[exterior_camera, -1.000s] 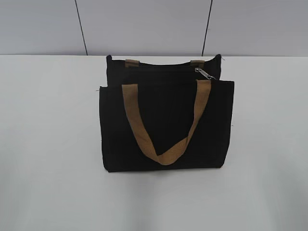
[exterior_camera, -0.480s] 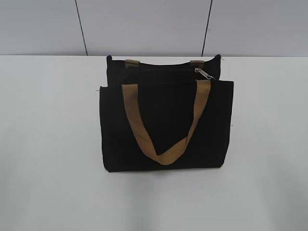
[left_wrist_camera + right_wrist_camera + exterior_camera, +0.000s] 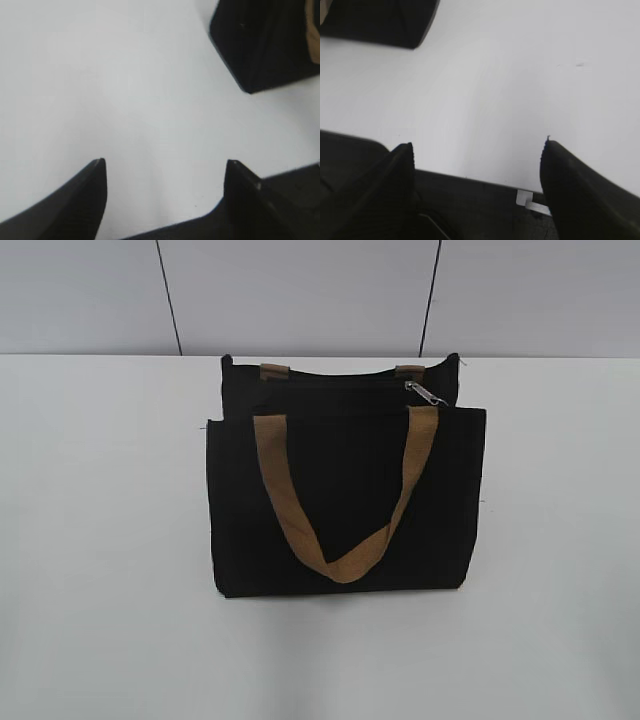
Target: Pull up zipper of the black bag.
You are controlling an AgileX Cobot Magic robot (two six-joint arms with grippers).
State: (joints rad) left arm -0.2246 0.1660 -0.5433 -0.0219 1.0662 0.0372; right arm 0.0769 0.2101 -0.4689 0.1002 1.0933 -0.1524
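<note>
The black bag [image 3: 345, 500] lies on the white table with a tan strap [image 3: 340, 530] looped across its front. The zipper [image 3: 340, 383] runs along its far top edge, and its silver pull tab [image 3: 424, 392] sits near the right end. No arm shows in the exterior view. My left gripper [image 3: 165, 162] is open and empty over bare table, with a corner of the bag [image 3: 265, 45] at the upper right of its view. My right gripper [image 3: 477, 145] is open and empty, with a bag corner [image 3: 380, 22] at the upper left of its view.
The white table [image 3: 100, 540] stretches around the bag on all sides. A grey panelled wall [image 3: 300, 295] stands behind the table's far edge. A dark edge [image 3: 485, 200] with a white tag lies under my right gripper.
</note>
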